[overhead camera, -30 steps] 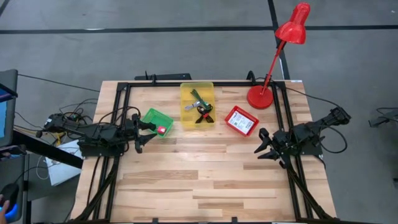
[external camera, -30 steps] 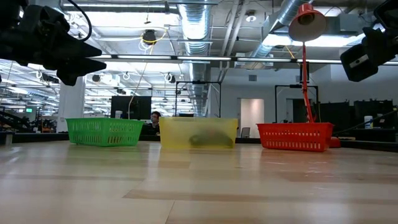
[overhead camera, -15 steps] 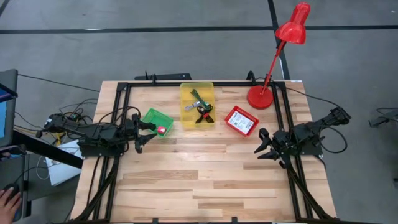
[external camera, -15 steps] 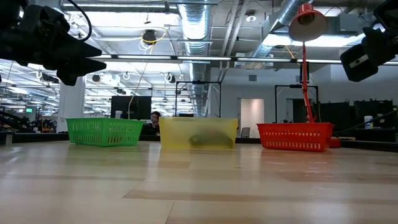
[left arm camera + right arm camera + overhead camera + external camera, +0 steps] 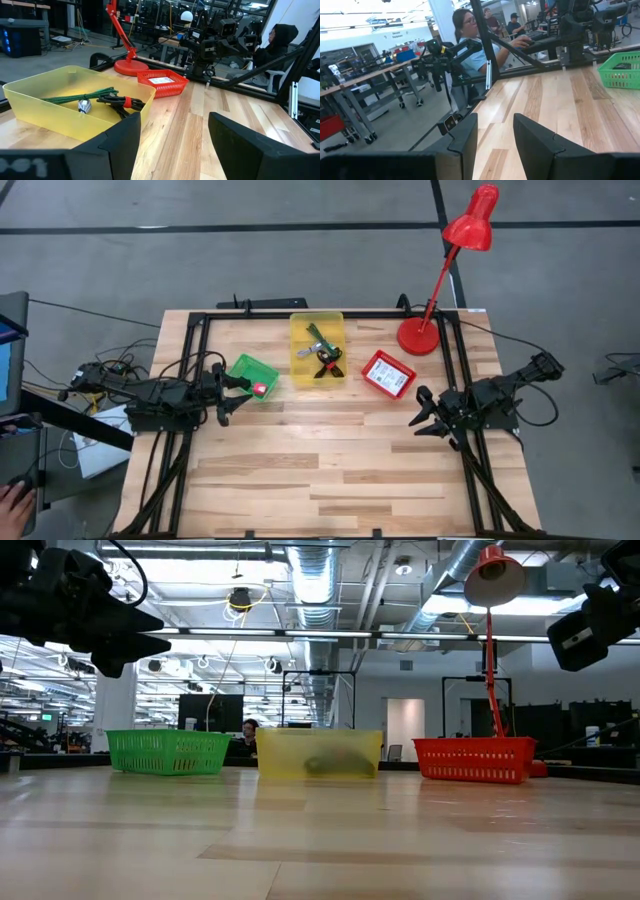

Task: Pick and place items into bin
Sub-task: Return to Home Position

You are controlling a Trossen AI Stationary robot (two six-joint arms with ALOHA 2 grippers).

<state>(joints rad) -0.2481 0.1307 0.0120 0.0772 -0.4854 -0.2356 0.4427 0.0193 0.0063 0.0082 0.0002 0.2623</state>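
Observation:
The items lie in three bins along the far half of the table. A yellow bin (image 5: 317, 348) holds bundled green, grey and black cables (image 5: 107, 99). A green basket (image 5: 252, 375) holds a tiny red-pink block (image 5: 261, 388). A red basket (image 5: 388, 373) holds a flat white card packet (image 5: 159, 79). My left gripper (image 5: 228, 392) hovers level and open at the table's left side, just beside the green basket and clear of it. My right gripper (image 5: 416, 410) hovers level and open at the right side, nearer than the red basket, with nothing between its fingers (image 5: 540, 145).
A red desk lamp (image 5: 440, 280) stands at the far right corner, its base (image 5: 418, 337) beside the red basket. A black frame (image 5: 300, 314) runs around the table. The near half of the wooden top (image 5: 330, 480) is bare. People sit beyond the table (image 5: 470, 40).

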